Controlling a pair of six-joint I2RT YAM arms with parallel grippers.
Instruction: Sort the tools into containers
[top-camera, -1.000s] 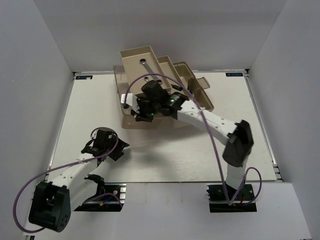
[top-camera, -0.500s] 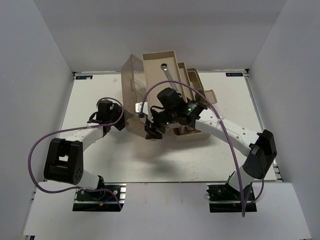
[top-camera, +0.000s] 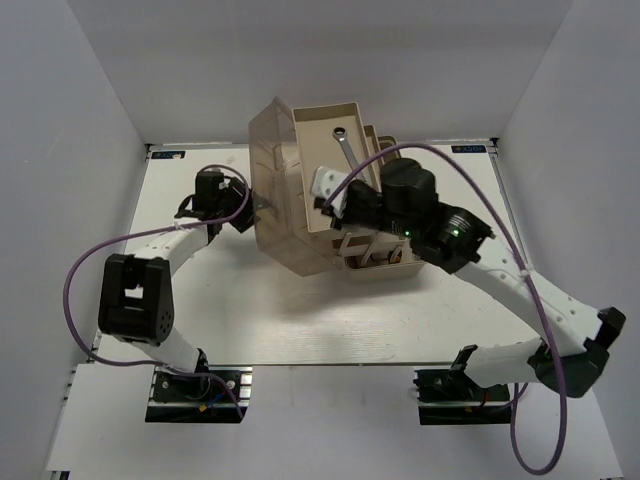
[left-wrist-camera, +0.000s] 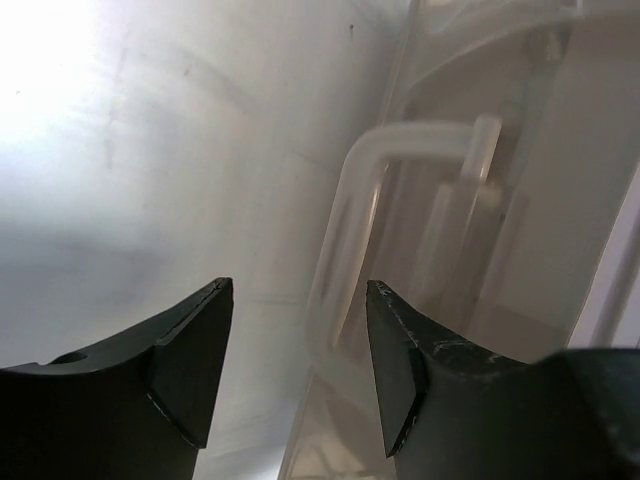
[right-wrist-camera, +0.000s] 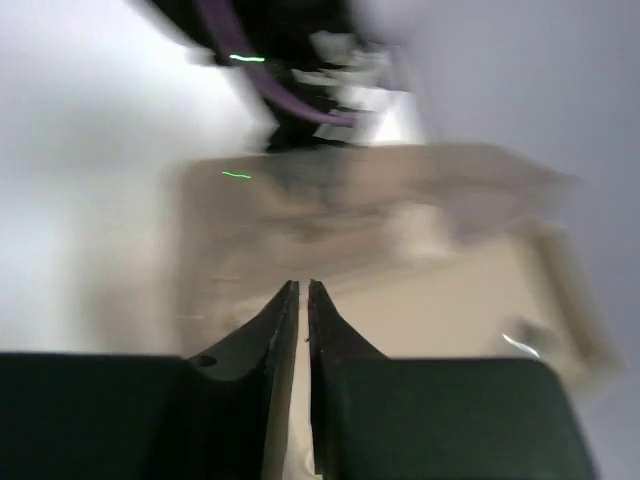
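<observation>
The fold-out toolbox (top-camera: 370, 262) stands open in the middle, its stepped beige trays raised. A silver wrench (top-camera: 347, 151) lies in the top tray (top-camera: 312, 122). The translucent brown lid (top-camera: 274, 180) stands upright on the left. My left gripper (top-camera: 243, 206) is open just left of the lid. In the left wrist view the lid's pale handle (left-wrist-camera: 372, 182) lies between and ahead of my open fingers (left-wrist-camera: 195, 345), untouched. My right gripper (top-camera: 330, 200) is over the trays. In the blurred right wrist view it (right-wrist-camera: 303, 288) is shut and empty above a beige tray (right-wrist-camera: 440, 300). No screwdrivers show.
White walls close in the table on the left, back and right. The right arm's purple cable (top-camera: 500, 235) loops over the toolbox's right side. The left arm's elbow (top-camera: 135, 300) stands at the near left.
The lid has come more into view and the top tray has shifted right. My left gripper moved up to the lid. My right arm swung right and upward over the trays.
</observation>
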